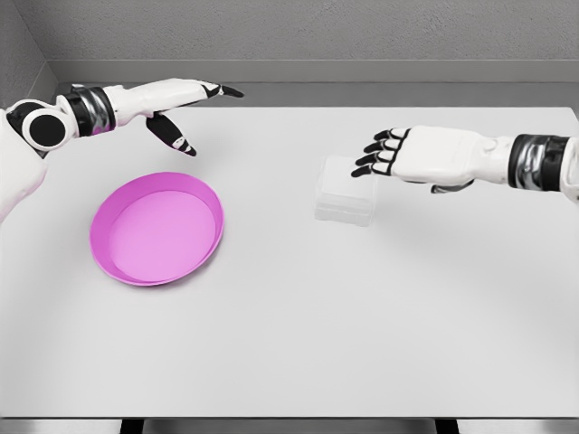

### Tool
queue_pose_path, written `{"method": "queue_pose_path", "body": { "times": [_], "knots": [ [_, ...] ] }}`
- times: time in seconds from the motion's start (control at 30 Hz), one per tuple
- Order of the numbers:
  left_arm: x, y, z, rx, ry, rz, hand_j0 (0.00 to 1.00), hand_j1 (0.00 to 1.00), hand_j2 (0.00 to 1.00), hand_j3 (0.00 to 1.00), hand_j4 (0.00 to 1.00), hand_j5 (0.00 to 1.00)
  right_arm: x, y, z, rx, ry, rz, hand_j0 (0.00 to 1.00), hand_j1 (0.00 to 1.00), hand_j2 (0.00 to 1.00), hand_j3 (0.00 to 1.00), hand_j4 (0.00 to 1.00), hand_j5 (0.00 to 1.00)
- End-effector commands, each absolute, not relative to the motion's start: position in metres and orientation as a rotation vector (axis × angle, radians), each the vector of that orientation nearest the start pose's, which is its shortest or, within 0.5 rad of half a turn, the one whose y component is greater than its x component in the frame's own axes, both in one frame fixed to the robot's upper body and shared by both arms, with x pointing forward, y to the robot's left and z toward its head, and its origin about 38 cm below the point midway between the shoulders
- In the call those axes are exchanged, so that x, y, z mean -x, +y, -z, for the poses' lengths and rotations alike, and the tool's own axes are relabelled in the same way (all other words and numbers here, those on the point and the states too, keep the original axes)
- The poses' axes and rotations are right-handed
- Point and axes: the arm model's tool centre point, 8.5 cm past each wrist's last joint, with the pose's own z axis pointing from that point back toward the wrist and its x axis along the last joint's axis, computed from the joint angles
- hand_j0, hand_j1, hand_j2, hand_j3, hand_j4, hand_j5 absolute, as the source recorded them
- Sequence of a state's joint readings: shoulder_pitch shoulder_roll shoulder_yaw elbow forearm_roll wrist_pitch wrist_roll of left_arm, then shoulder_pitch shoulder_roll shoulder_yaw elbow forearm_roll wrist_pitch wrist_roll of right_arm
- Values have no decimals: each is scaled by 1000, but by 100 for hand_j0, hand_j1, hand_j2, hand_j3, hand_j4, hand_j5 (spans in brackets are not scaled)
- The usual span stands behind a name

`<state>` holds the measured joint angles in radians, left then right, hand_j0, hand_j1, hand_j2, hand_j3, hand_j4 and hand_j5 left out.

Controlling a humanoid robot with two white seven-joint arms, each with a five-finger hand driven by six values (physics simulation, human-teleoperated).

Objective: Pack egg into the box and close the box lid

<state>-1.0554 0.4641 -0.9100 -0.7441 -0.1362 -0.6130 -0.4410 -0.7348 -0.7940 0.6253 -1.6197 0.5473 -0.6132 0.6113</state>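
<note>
Fingers (375,154) of the right hand (412,155) curl loosely over the right far edge of the clear box (345,192), which sits right of the middle of the tabletop (298,344). Whether the fingertips touch the plastic or only hover above it cannot be told; they pinch nothing. The box looks to have its lid down, though its clear walls make that hard to judge, and no egg can be made out anywhere, neither inside the box nor in the pink bowl (156,228) on the left, which shows only its bare inside. The left hand (176,113) hangs spread and empty over the far left of the tabletop, beyond the bowl and well apart from the box.

The step in hand seems to be the lid. To do it well, the right hand should press straight down with flat fingers near the lid's free edge, gently, since so light a box could skid or tip under a sideways push. Bringing the left hand across to steady the opposite wall would likely help.
</note>
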Motion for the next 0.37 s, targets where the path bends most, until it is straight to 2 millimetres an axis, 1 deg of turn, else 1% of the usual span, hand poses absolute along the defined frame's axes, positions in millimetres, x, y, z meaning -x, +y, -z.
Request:
{"method": "queue_pose_path", "body": {
  "times": [0.0,0.03,0.07,0.1,0.13,0.2,0.33],
  "knots": [
    [-555,254,-219,-244,-1505,1714,100,100,100,100,100,100,-429,-253,-262,-707,1719,2927,100,100,100,100,100,100],
    [-554,253,-218,-241,-1503,1716,100,100,100,100,100,100,-438,-267,-265,-758,1760,2952,100,100,100,100,100,100],
    [-554,253,-218,-241,-1503,1716,100,100,100,100,100,100,-450,-288,-274,-851,1887,2979,100,100,100,100,100,100],
    [-554,253,-218,-242,-1502,1717,100,100,100,100,100,100,-459,-311,-280,-843,2087,2975,100,100,100,100,100,100],
    [-554,253,-218,-242,-1502,1717,100,100,100,100,100,100,-460,-315,-279,-830,2118,2977,100,100,100,100,100,100],
    [-554,253,-218,-242,-1502,1717,100,100,100,100,100,100,-459,-312,-275,-805,2097,2990,100,100,100,100,100,100],
    [-554,253,-217,-240,-1501,1717,100,100,100,100,100,100,-457,-310,-273,-782,2082,2987,100,100,100,100,100,100]
  ]
}}
